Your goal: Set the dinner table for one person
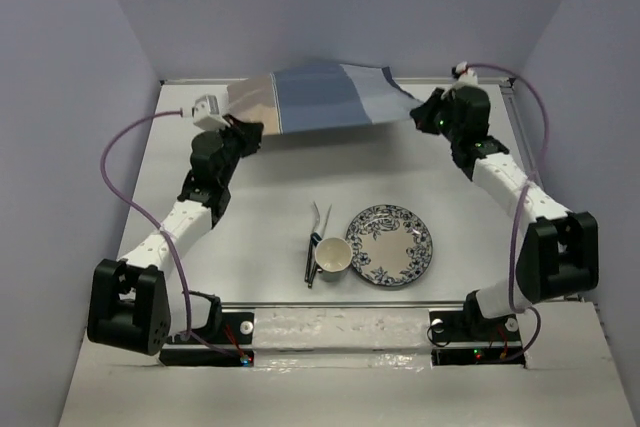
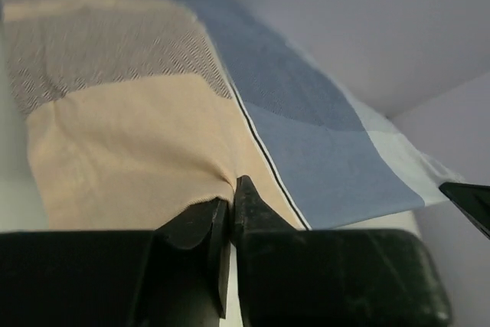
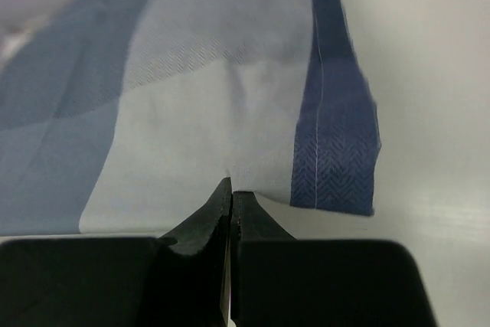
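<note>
1. Pale lilac walls (image 1: 330, 7) close in a white dinner table (image 1: 270, 197), which fills the floor of the scene from the arm bases to the far wall.
2. Counted: one striped cloth placemat (image 1: 320, 97), one blue-patterned plate (image 1: 390, 245), one cream cup (image 1: 333, 256) touching the plate's left rim, and at least two pieces of cutlery (image 1: 317, 232) just left of the cup. The exact count is unclear.
3. The placemat hangs stretched above the table's far edge, tan end left, blue end right.
4. The left arm reaches far and inward from its near-left base. The left gripper (image 2: 231, 212) is clamped on the tan edge.
5. The right arm mirrors it. The right gripper (image 3: 230, 197) pinches the pale-blue edge beside a dark blue stripe.
6. One purple cable (image 1: 120, 162) loops off each arm.
</note>
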Tool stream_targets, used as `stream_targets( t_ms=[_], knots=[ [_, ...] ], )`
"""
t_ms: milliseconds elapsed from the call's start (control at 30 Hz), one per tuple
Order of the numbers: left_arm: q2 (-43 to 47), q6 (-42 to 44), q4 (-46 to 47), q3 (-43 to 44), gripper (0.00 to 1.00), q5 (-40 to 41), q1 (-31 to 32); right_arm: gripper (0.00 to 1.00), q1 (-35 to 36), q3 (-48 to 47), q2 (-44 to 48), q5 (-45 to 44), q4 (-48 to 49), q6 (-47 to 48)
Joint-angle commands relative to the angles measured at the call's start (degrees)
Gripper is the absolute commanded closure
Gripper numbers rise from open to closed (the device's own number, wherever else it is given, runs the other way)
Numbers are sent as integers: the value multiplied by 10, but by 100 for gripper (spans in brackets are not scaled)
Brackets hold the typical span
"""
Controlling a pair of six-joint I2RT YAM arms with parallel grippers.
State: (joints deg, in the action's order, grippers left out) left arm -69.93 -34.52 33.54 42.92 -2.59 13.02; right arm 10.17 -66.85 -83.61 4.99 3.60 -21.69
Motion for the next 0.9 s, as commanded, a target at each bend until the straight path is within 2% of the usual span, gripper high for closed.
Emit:
stream_targets(
  t_ms=[0,33,67,133,167,233,433,733,833,867],
  knots=[
    [5,-27,92,-143,70,29,-8,100,-9,143,-44,2,94,-43],
    [3,-30,92,-158,61,31,-8,100,-9,156,-51,9,107,-46],
    [6,-43,92,-174,37,35,-8,100,-9,166,-58,10,110,-48],
    [17,-55,90,-214,23,50,-8,100,-9,179,-68,13,109,-50],
    [33,-60,77,-225,12,57,-8,100,-9,191,-72,21,108,-53],
    [49,-71,46,-246,3,88,-8,100,-9,203,-71,21,104,-56],
    [51,-76,-6,-271,1,109,-5,98,-9,247,-51,10,72,-70],
    [-24,-67,-42,-233,1,116,7,97,-9,299,-14,-46,54,-86],
    [-21,-78,-44,-238,6,137,10,97,-9,311,-1,-74,46,-92],
    [-17,-82,-43,-238,12,144,10,96,-9,317,2,-81,42,-94]
  ],
)
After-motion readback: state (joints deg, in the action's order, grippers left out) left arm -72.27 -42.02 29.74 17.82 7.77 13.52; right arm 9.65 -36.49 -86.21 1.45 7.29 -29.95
